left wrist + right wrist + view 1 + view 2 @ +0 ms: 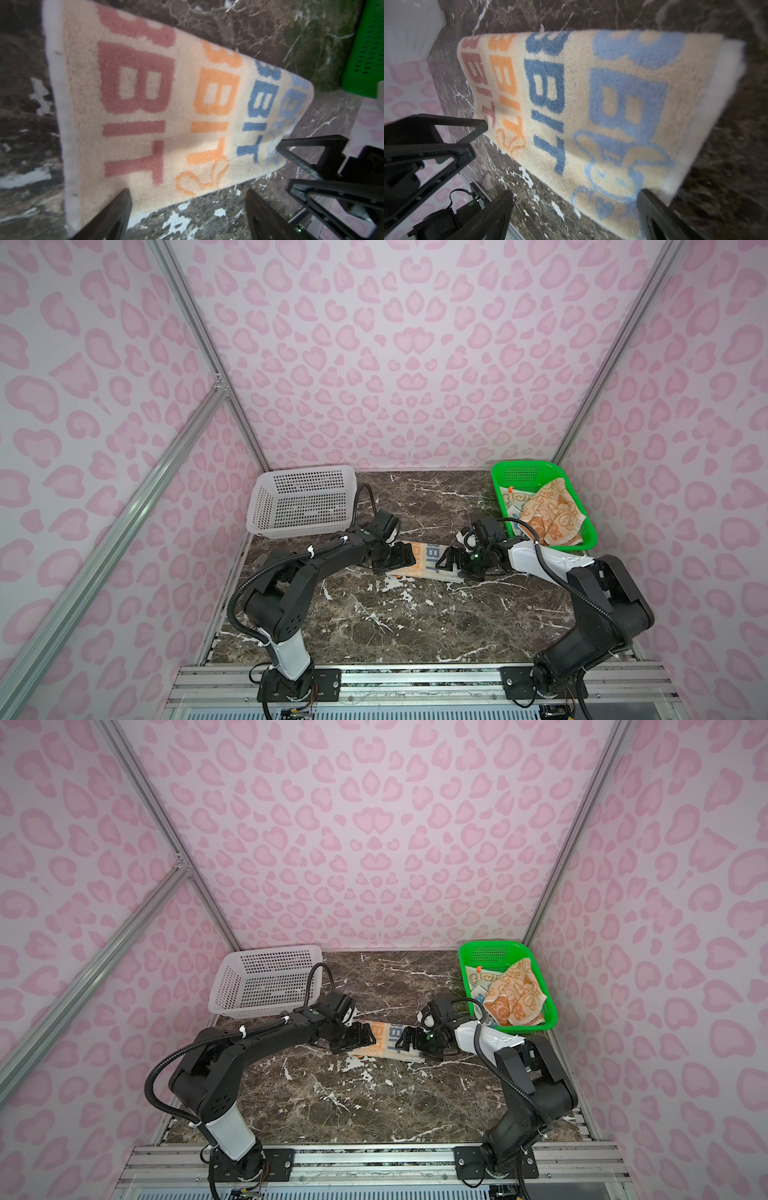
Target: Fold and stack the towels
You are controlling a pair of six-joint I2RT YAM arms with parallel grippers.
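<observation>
A cream towel (428,566) (386,1040) with red, orange and blue "RABBIT" letters lies folded into a long strip on the marble table. My left gripper (401,559) (365,1038) is open at its left end. In the left wrist view the left gripper (187,199) straddles the near edge of the cream towel (166,104) and holds nothing. My right gripper (448,562) (406,1040) is open at the right end, and there too the right gripper (576,193) is empty over the cream towel (591,104). An orange towel (552,522) (515,998) lies crumpled in the green basket, over a paler bunny cloth (514,501) (480,979).
The green basket (523,465) (490,945) stands at the back right, just behind the right arm. An empty white basket (305,469) (270,950) stands at the back left. Pink patterned walls close in three sides; a metal rail runs along the front.
</observation>
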